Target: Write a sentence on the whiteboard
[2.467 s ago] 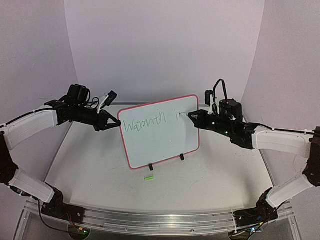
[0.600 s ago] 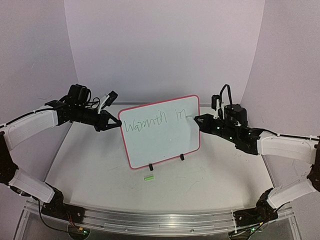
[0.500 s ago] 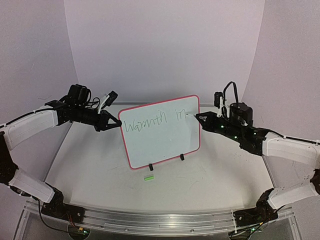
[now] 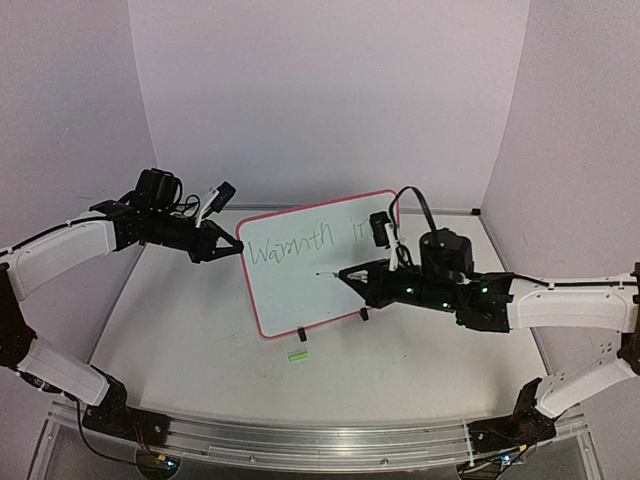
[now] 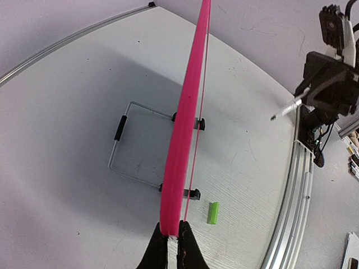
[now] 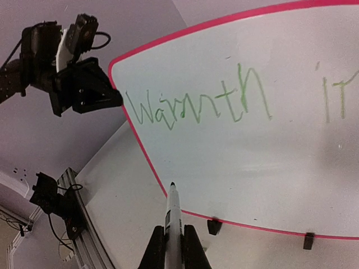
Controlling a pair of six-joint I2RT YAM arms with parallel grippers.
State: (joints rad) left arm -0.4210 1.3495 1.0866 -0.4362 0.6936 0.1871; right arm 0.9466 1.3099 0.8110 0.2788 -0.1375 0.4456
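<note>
On the desk (image 4: 190,340), middle: the whiteboard (image 4: 330,300) stands tilted back on two black clip feet and a wire stand (image 5: 130,140), with its written face towards the near side.
Sentence (image 4: 288,245): "Warmth in" runs in thin green along the top of the face. The lower half is bare, so I judge that a second line is not yet written.
Left hand (image 4: 228,245): fingers together, clamped on the pink frame at the board's left edge.
Right hand (image 6: 173,232): closed on a white marker (image 6: 173,207) whose tip points at the lower left of the face. I cannot tell whether it touches.
Handling: the board is probably light and stiff, with a glossy, slippery face. Propped on such thin feet, it would likely slide or tip under pen pressure.
Where to hold: take it by the frame edge, as the left hand does, and keep off the face, where wet ink would smear.
Loose item: a green cap (image 4: 297,355) lies on the desk just near of the board.
</note>
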